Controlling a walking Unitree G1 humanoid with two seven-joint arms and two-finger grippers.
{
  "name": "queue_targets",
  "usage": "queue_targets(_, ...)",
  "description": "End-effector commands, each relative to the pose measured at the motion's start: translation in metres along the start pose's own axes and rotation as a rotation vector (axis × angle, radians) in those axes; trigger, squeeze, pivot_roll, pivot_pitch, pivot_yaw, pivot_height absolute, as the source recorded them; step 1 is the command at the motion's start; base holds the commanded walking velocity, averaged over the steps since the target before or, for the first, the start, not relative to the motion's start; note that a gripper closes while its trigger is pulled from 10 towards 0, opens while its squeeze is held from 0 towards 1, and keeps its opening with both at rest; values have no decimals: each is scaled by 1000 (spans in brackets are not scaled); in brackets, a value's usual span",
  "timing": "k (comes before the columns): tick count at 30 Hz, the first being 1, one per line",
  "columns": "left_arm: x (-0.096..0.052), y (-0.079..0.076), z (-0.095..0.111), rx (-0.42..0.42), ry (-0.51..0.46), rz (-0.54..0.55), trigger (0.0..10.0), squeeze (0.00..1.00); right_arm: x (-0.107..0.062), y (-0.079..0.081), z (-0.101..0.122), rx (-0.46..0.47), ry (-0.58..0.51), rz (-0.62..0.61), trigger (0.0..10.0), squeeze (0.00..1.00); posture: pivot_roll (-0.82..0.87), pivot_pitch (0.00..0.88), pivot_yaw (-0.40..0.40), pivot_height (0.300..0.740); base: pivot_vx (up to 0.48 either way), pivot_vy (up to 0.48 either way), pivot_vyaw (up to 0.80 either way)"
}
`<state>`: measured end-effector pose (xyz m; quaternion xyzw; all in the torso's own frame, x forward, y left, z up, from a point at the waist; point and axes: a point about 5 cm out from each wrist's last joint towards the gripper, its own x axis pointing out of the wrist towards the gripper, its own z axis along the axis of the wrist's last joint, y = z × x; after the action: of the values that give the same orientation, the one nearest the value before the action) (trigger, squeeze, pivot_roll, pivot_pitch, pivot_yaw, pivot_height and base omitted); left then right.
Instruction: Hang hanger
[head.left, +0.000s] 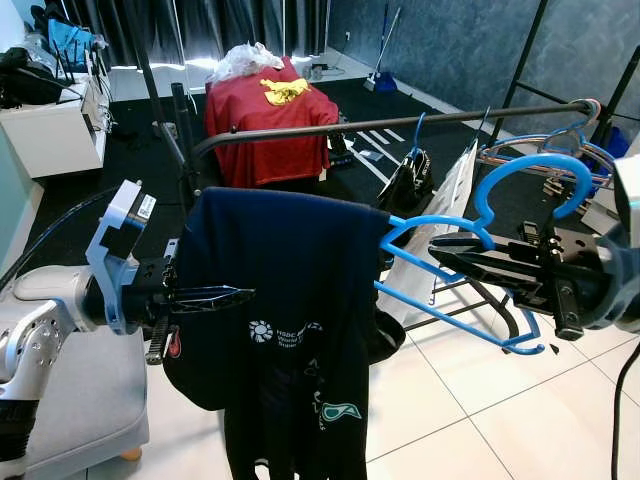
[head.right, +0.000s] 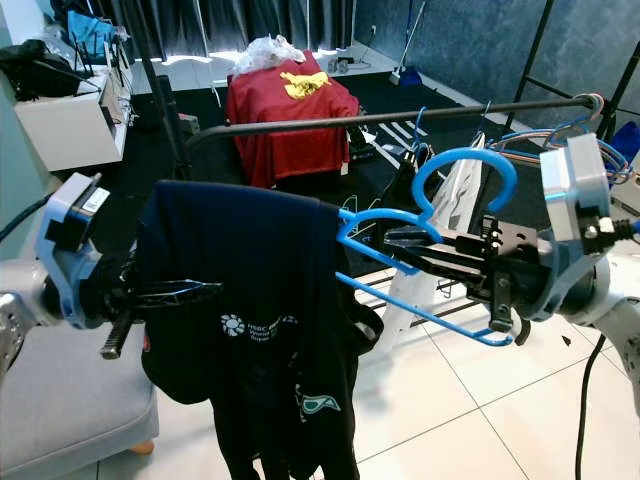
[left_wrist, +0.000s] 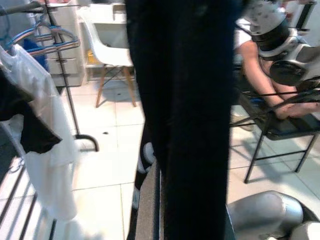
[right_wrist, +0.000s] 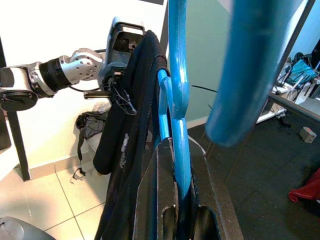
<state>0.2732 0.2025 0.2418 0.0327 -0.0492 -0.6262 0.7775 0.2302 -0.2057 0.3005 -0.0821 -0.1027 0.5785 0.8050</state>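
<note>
A blue plastic hanger (head.left: 535, 160) carries a dark navy T-shirt (head.left: 290, 290) with white and green prints. My right gripper (head.left: 440, 246) is shut on the hanger just below its hook, holding it in front of and slightly below the black clothes rail (head.left: 400, 122). My left gripper (head.left: 240, 294) is shut on the shirt's left side at shoulder height. The hook points up toward the rail's right half without touching it. In the right wrist view the hanger (right_wrist: 177, 75) runs away from me toward the left gripper (right_wrist: 120, 95).
Several hangers (head.left: 545, 150) crowd the rail's right end, with a white garment (head.left: 450, 200) and a black bag (head.left: 405, 185) beneath. A red shirt (head.left: 265, 120) sits behind the rail. A grey stool (head.left: 80, 400) is at lower left. A person (left_wrist: 260, 75) sits on a chair.
</note>
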Motion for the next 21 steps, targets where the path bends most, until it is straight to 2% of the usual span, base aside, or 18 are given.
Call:
queue_targets(1,-6,18,1,46,-19,163,0,0,-1,2,2,-10,7,-10,0,0,119,0,1,740,0,0,0)
queue_targets(2,-19,37,3,67,-37,339,0,0,-5,1,-9,17,49,-48,0,0,118,0,1,740,0,0,0)
queue_targets(3,-19,37,3,67,-37,339,0,0,-5,1,-9,17,49,-48,0,0,118,0,1,740,0,0,0)
queue_targets(5,-45,58,9,77,-88,584,0,0,-16,1,-26,68,115,-119,0,0,112,0,3,740,0,0,0)
queue_targets(6,-45,58,9,77,-88,584,0,0,-16,1,-26,68,115,-119,0,0,112,0,3,740,0,0,0)
queue_targets(7,-58,62,11,66,-115,654,0,0,-22,1,-34,91,140,-158,0,0,109,0,5,740,0,0,0)
queue_targets(10,-84,65,8,36,-149,772,0,0,-36,4,-51,144,199,-237,0,0,108,0,7,740,0,0,0)
queue_targets(13,-91,66,6,24,-160,802,0,0,-41,5,-58,168,229,-265,0,0,107,0,6,740,0,0,0)
queue_targets(14,-97,66,3,8,-172,839,0,0,-47,6,-67,191,275,-299,0,0,105,0,6,740,0,0,0)
queue_targets(15,-97,66,3,8,-172,839,0,0,-47,6,-67,191,275,-299,0,0,105,0,6,740,0,0,0)
queue_targets(17,-105,66,-9,-39,-174,907,0,0,-57,6,-87,225,353,-376,0,0,102,0,5,740,0,0,0)
queue_targets(18,-105,66,-9,-39,-174,907,0,0,-57,6,-87,225,353,-376,0,0,102,0,5,740,0,0,0)
queue_targets(19,-104,66,-22,-75,-137,934,0,0,-60,5,-98,236,370,-446,9569,0,100,0,3,740,0,0,0)
queue_targets(20,-104,66,-22,-75,-137,934,0,0,-60,5,-98,236,370,-446,9569,0,100,0,3,740,0,0,0)
queue_targets(21,-97,63,-43,-127,-71,949,3255,0,-65,2,-119,305,396,-562,10000,0,105,0,1,740,0,0,0)
